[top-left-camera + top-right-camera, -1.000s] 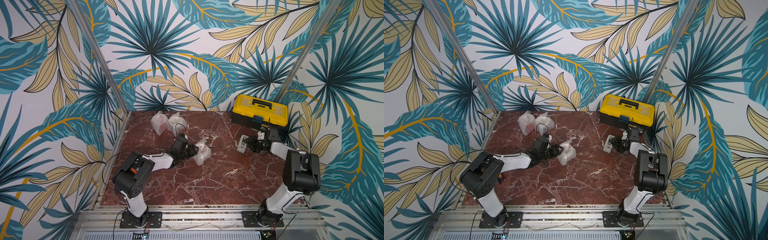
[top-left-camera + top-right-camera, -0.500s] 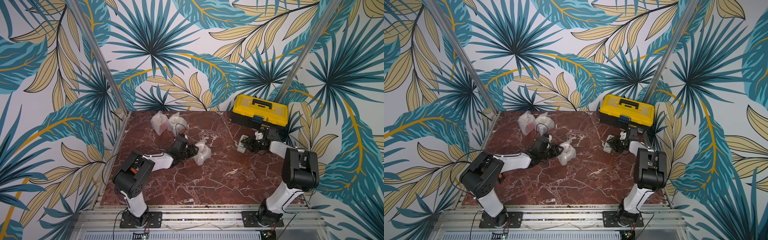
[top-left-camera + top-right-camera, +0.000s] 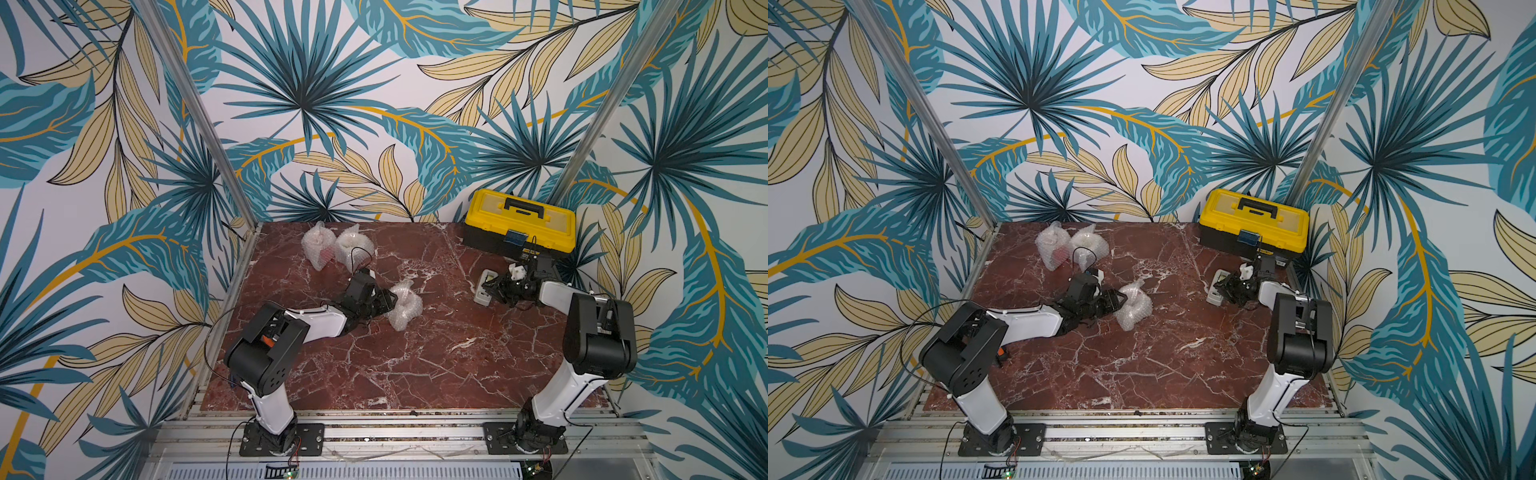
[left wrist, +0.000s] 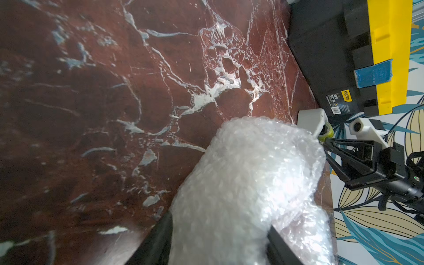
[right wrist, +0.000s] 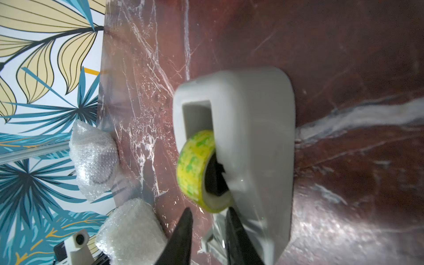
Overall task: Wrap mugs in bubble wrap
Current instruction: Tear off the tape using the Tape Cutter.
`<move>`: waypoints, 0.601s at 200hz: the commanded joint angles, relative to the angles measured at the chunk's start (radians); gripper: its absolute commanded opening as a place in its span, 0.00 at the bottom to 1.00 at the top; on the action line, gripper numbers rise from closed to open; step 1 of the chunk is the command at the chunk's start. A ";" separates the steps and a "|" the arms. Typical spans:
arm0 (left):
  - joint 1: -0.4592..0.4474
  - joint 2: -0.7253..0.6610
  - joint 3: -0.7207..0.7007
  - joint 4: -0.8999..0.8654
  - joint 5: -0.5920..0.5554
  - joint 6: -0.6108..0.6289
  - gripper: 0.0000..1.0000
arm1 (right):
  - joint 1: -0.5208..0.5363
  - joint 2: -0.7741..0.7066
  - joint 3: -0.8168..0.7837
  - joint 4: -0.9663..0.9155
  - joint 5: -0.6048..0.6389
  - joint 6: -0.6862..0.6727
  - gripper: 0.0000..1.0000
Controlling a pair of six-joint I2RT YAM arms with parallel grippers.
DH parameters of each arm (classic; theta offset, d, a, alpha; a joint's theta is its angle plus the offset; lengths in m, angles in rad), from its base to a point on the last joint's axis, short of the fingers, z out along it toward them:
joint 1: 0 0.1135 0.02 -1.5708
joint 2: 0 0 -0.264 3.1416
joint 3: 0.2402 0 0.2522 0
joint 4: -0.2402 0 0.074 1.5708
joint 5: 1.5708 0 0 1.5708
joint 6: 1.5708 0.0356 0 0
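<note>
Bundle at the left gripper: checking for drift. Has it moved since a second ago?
No. The wrapped bundle sits just as far from the yellow toolbox.

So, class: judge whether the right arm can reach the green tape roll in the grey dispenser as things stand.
Probably yes: the right gripper sits just before the tape roll in the dispenser, nothing between them.

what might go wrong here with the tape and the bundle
1. The right gripper sits at the tape roll; a pull may drag the tape dispenser rather than unroll tape.
2. The wrapped bundle is only pinched by the left gripper; its wrap may spring open before tape arrives.
</note>
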 commanded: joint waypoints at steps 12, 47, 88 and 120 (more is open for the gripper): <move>-0.003 0.064 -0.021 -0.183 -0.011 0.021 0.55 | -0.004 0.032 -0.048 0.009 -0.012 0.036 0.19; -0.003 0.065 -0.021 -0.183 -0.011 0.021 0.55 | -0.010 0.008 -0.066 0.049 -0.020 0.058 0.11; -0.003 0.061 -0.023 -0.182 -0.013 0.021 0.55 | -0.012 -0.028 -0.087 0.099 -0.024 0.077 0.02; -0.003 0.062 -0.023 -0.182 -0.012 0.021 0.55 | -0.013 -0.073 -0.105 0.133 -0.026 0.076 0.00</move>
